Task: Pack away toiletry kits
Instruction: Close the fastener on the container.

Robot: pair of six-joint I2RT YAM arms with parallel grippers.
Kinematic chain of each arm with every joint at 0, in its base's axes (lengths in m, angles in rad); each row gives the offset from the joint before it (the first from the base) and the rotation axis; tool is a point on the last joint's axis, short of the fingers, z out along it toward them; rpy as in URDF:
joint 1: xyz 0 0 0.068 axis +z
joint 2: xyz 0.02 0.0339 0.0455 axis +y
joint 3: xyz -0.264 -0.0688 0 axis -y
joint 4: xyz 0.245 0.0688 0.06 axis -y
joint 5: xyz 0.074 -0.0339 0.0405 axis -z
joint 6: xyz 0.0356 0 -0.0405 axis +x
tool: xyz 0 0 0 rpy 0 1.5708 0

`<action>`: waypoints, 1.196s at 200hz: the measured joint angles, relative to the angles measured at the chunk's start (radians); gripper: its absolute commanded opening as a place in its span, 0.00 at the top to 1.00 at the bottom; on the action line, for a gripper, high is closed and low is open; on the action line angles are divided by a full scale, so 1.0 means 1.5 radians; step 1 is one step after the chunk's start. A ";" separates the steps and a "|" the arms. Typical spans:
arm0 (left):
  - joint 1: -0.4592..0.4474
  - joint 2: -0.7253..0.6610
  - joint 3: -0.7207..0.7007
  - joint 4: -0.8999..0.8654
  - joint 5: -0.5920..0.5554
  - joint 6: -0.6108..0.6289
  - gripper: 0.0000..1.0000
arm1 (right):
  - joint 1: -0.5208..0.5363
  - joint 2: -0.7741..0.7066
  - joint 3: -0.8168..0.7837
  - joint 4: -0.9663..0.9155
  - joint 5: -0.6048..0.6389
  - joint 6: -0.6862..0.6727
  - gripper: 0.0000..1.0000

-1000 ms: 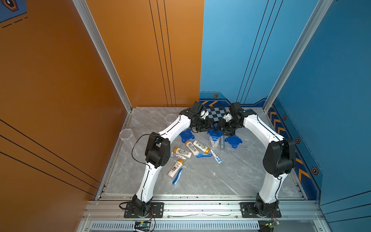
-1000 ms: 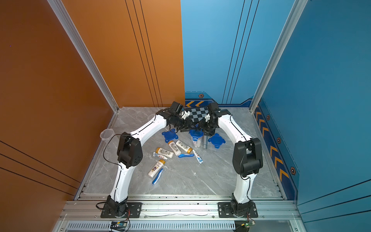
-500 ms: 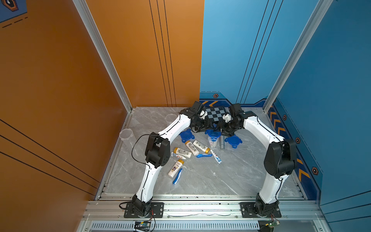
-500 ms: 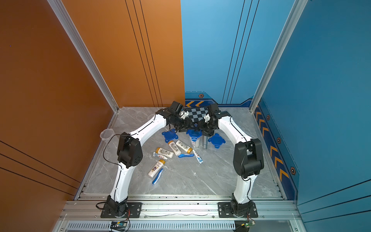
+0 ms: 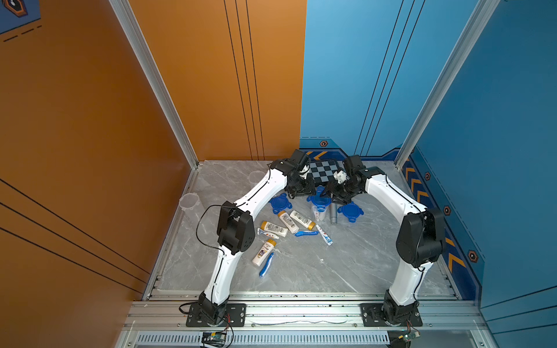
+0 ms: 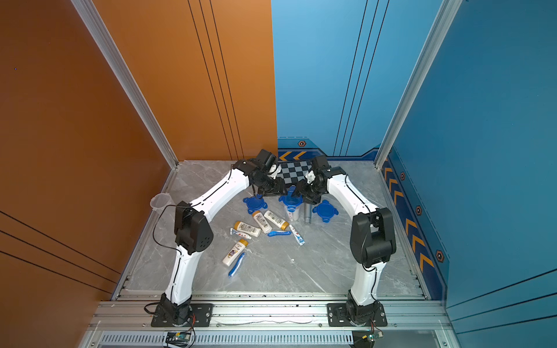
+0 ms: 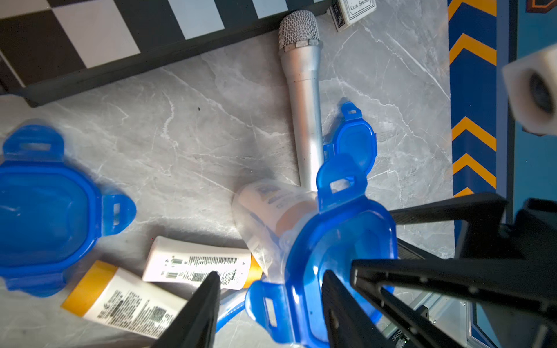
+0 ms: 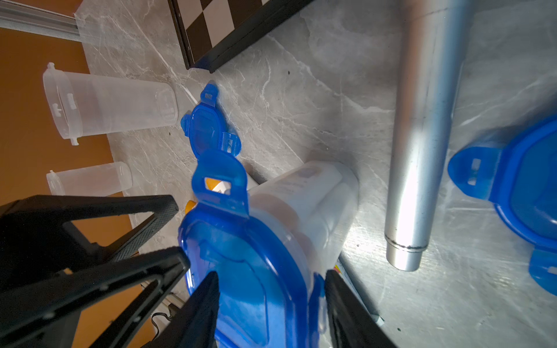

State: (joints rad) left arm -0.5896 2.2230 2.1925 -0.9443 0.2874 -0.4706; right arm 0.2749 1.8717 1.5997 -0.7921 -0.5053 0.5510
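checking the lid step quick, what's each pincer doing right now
Left pincer: open, straddling a tab of the blue lid.
Right pincer: closed on that same blue lid, atop the filled cup.

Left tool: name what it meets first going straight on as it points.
Probably the blue lid on the filled clear cup; its nearest tab lies between the left tool's fingers, though depth is unclear.
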 measured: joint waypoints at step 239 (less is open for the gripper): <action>0.013 -0.025 -0.110 0.117 0.127 -0.114 0.46 | 0.005 0.003 0.006 -0.003 0.005 -0.003 0.43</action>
State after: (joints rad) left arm -0.5697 2.1860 2.0274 -0.7681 0.4782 -0.6411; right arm 0.2821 1.8767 1.6081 -0.7967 -0.4973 0.5472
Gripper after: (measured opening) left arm 0.536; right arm 0.567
